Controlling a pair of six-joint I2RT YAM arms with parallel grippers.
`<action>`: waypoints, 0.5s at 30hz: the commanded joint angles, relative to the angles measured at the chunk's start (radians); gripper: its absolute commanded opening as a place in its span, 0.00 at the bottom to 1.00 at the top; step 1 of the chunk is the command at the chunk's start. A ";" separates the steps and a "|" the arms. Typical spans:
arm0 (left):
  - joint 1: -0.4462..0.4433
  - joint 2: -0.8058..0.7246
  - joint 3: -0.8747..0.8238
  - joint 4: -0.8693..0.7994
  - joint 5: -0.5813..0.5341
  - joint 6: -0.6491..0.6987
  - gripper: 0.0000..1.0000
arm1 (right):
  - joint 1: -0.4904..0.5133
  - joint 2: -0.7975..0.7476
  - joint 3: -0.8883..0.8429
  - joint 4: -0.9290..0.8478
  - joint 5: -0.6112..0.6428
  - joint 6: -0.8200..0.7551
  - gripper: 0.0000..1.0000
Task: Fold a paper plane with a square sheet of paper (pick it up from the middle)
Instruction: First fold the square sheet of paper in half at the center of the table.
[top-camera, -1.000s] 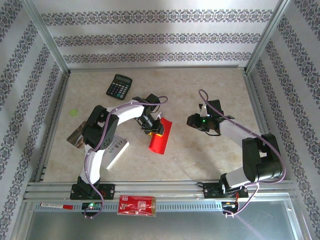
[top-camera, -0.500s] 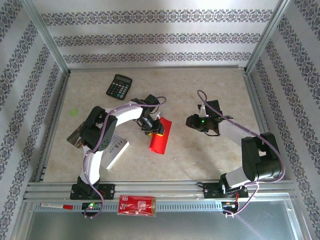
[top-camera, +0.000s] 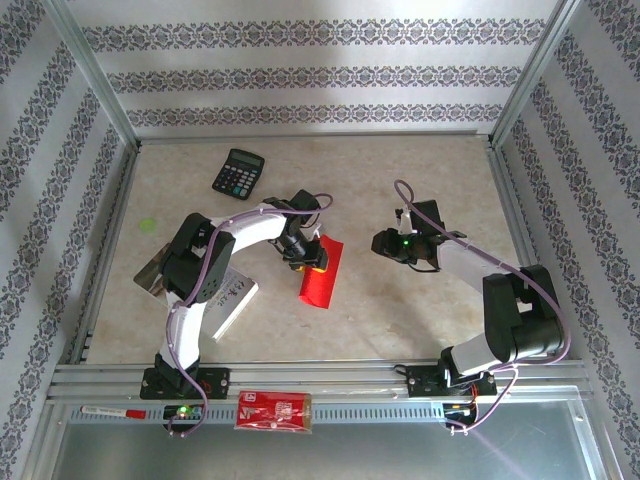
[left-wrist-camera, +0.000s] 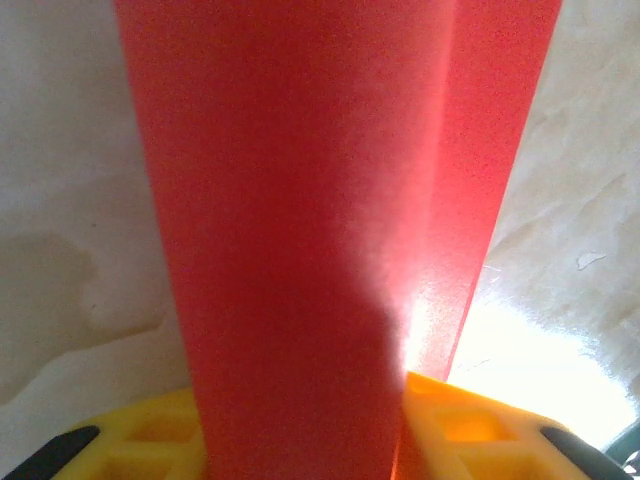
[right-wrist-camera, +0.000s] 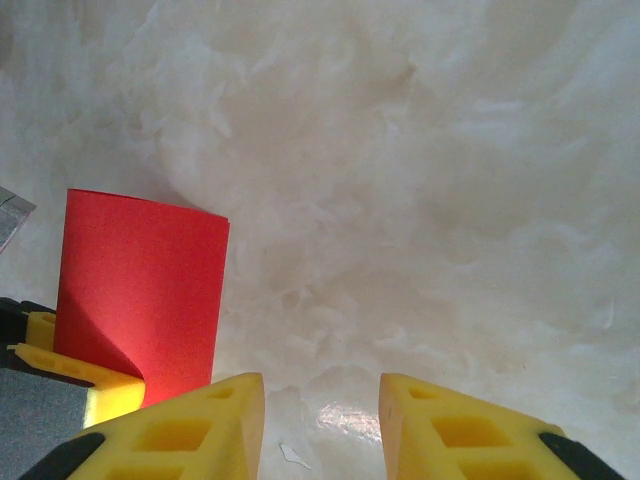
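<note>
Narrow red paper (top-camera: 322, 284), seemingly folded double, mid-table

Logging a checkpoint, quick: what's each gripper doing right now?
Left gripper: closed on the folded bright red paper sheet.
Right gripper: open, holding nothing.

Striped, flower-patterned wallpaper (top-camera: 320, 75) across the top of the frame backs a pale marbled table (top-camera: 400, 310), flanked by metal posts (top-camera: 93, 75).
</note>
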 joint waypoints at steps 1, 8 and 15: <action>-0.022 0.060 -0.051 0.033 -0.085 -0.021 0.37 | 0.012 0.004 -0.006 -0.003 0.020 -0.003 0.36; -0.027 0.060 -0.048 0.033 -0.091 -0.033 0.38 | 0.014 0.007 -0.003 -0.003 0.019 -0.002 0.36; -0.031 0.064 -0.042 0.027 -0.094 -0.028 0.39 | 0.016 0.010 -0.003 -0.003 0.019 -0.004 0.35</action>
